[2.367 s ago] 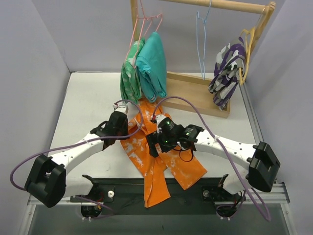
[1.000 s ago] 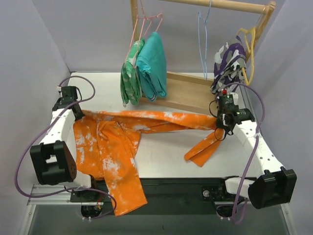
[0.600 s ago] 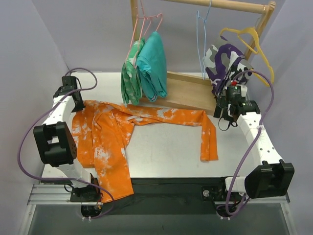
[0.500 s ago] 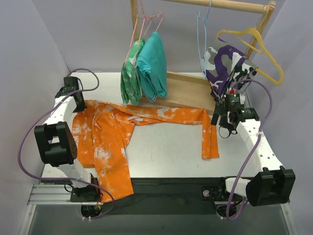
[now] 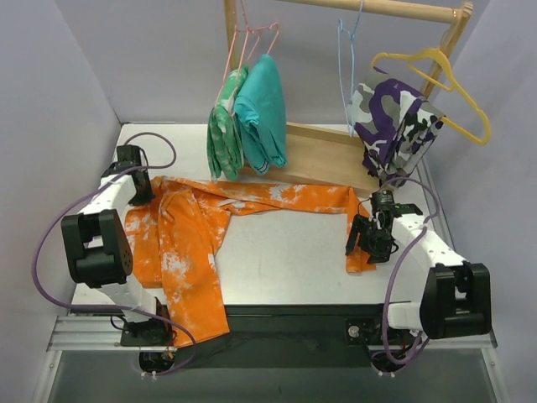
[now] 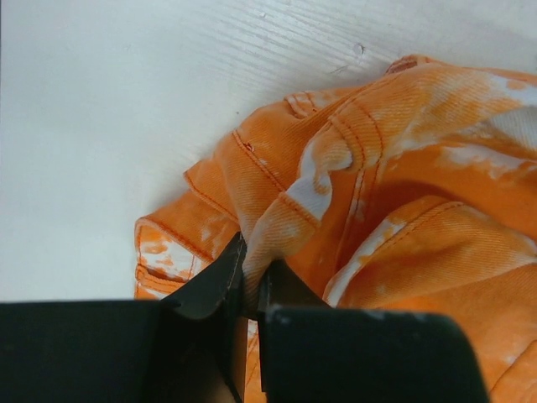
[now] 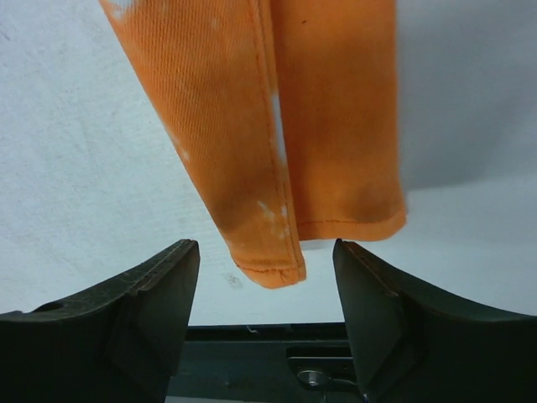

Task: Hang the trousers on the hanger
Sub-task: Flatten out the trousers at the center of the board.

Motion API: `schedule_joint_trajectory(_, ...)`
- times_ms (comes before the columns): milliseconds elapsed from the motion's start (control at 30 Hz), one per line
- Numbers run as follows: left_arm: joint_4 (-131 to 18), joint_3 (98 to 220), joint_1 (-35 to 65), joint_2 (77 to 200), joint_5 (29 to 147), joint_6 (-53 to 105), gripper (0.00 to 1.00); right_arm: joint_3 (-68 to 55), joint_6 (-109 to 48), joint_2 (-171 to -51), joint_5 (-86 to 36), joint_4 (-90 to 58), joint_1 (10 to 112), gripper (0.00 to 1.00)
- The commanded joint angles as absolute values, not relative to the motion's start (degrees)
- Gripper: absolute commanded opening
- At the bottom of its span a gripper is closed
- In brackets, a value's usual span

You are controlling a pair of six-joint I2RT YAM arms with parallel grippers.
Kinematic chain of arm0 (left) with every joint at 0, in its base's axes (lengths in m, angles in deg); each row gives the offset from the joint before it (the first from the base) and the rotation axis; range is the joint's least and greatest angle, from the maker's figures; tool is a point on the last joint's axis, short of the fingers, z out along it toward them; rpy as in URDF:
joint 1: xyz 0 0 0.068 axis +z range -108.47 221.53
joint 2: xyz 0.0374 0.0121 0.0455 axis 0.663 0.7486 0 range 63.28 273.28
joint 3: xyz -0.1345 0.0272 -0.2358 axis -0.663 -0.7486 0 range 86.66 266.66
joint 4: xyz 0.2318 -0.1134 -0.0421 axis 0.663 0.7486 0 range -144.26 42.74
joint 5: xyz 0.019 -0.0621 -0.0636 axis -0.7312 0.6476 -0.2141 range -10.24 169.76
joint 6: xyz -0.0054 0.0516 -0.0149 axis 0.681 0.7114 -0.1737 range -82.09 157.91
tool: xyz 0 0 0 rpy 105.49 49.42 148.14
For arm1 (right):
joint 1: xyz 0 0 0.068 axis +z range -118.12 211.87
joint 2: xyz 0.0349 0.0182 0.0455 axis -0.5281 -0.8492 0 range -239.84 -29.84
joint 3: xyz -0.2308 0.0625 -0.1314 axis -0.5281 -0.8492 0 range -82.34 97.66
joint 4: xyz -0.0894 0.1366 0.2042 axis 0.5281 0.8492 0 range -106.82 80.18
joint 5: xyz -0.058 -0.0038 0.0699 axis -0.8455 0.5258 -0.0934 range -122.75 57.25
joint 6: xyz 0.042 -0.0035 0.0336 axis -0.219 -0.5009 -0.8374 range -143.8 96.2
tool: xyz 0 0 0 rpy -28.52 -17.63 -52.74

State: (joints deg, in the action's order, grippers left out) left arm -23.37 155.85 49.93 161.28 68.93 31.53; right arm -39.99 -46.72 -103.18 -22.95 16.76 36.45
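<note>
The orange trousers (image 5: 252, 201) with white splotches lie spread across the table, waist at the left, one leg running right and bending down to a hem. My left gripper (image 5: 141, 195) is shut on a fold of the waist (image 6: 277, 210). My right gripper (image 5: 362, 245) is open above the leg's hem (image 7: 277, 260), its fingers (image 7: 143, 294) on either side of it, not touching. The light-blue hanger (image 5: 346, 67) hangs empty on the wooden rail.
A wooden rack (image 5: 336, 159) stands at the back. Pink hangers hold green and teal garments (image 5: 252, 113). A yellow hanger (image 5: 436, 75) carries a purple-and-white garment (image 5: 394, 126) just behind my right arm. The table's front edge (image 7: 252, 332) is close below the hem.
The right gripper let go of the trouser leg and moved down toward the front, over the hem. The left gripper moved left, still holding the waist. The yellow hanger swung.
</note>
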Motion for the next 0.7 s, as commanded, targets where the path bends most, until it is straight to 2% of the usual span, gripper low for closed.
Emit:
schedule_joint_trajectory(0,-25.17,155.04,50.32,157.68,70.35,30.61,0.0,-41.12,-48.32,-107.62,-16.24,14.47,36.62,0.63)
schedule_joint_trajectory(100,-25.34,154.95,50.41,157.76,70.7,30.61,0.0,-41.47,-48.59,-109.29,-15.44,13.41,36.71,0.59)
schedule_joint_trajectory(200,-25.17,155.39,50.49,157.94,71.05,30.87,0.0,-40.95,-48.06,-109.56,-13.42,13.5,36.62,0.43)
schedule_joint_trajectory(233,-24.99,155.56,50.5,157.85,71.05,30.96,0.0,-40.69,-48.06,-109.3,-12.46,13.76,36.53,0.15)
schedule_joint_trajectory(267,-24.99,155.83,50.5,157.77,70.71,30.96,0.0,-40.33,-48.15,-108.95,-12.88,14.37,36.53,0.03)
schedule_joint_trajectory(300,-24.82,156.0,50.58,157.68,70.44,31.05,0.0,-38.94,-48.15,-107.64,-13.93,16.73,36.53,0.0)
schedule_joint_trajectory(567,-23.06,158.81,56.45,156.71,70.0,29.38,0.0,-23.65,-43.24,-98.67,-35.53,34.92,32.5,0.0)
schedule_joint_trajectory(667,-22.71,160.48,59.71,156.62,71.58,28.42,0.0,-18.02,-41.21,-97.7,-37.23,37.74,26.01,0.0)
